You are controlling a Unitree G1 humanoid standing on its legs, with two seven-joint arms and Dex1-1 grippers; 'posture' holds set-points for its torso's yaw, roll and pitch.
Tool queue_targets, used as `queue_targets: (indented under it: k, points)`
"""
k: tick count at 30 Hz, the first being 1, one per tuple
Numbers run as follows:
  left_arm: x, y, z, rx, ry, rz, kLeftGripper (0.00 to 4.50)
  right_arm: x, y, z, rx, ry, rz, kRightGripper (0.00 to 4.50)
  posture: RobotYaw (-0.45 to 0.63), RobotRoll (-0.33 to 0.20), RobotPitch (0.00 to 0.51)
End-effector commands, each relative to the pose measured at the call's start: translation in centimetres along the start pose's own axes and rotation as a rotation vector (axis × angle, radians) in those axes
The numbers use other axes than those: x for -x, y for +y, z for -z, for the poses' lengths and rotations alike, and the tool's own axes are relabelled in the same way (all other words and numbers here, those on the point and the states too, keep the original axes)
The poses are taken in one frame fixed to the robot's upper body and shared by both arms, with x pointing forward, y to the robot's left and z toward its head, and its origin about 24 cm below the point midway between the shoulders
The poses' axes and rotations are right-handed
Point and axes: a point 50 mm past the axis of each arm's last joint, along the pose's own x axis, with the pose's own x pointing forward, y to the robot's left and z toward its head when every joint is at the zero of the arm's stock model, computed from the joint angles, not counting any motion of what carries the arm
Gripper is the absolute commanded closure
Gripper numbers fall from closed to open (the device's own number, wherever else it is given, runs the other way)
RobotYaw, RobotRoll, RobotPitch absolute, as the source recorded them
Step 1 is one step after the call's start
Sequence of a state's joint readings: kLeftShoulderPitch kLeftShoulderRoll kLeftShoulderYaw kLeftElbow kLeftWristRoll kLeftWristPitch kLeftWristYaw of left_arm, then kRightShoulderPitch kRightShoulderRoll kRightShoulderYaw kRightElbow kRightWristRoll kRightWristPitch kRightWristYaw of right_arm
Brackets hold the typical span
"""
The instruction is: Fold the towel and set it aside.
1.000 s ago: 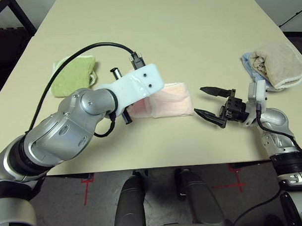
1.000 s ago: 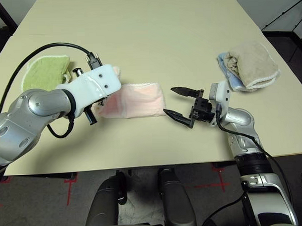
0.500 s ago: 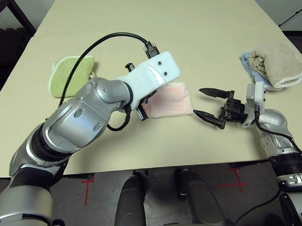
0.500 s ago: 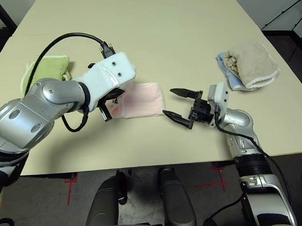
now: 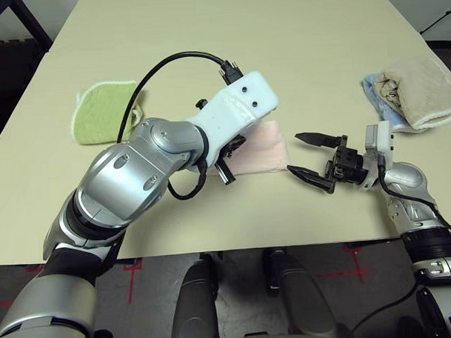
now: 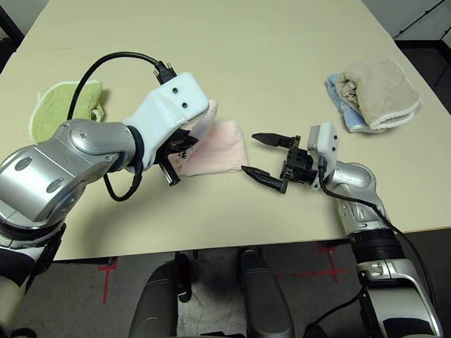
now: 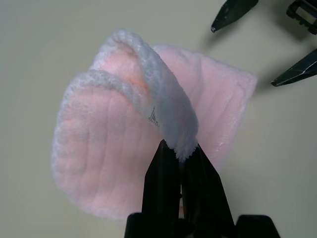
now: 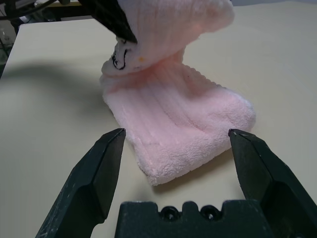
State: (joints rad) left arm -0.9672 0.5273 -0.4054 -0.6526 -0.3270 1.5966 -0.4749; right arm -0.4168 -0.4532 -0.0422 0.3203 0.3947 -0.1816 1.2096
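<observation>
The pale pink towel lies mid-table, one edge lifted and curled over the rest. My left gripper is shut on that raised white-stitched edge, with a small tag just above the fingers. Under the lifted part, the right wrist view catches a dark embroidered mark. My right gripper hovers open just right of the towel, apart from it, with nothing between its fingers. The towel's left portion is hidden by my left wrist housing in the head views.
A smaller green cloth lies at the left of the table. At the right edge rests a beige-and-blue cloth bundle. The table's front edge runs just below both arms.
My left arm has carried the towel's gripped edge rightward, over the rest of the towel. The right gripper has stayed put and open.
</observation>
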Motion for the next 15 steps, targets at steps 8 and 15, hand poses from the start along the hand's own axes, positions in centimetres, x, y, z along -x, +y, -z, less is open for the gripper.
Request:
queue_targets:
  k: [8,15]
  points:
    - [-1.7,-1.1,0.9,0.034,0.012,0.035,4.49,0.0,-0.2,0.0,0.006,0.011,-0.01,0.0,-0.14,0.0,0.272]
    - [-2.5,-1.2,0.6,0.054,-0.017,0.048,4.49,0.3,0.1,0.0,0.006,0.014,-0.005,0.0,-0.15,0.0,0.275]
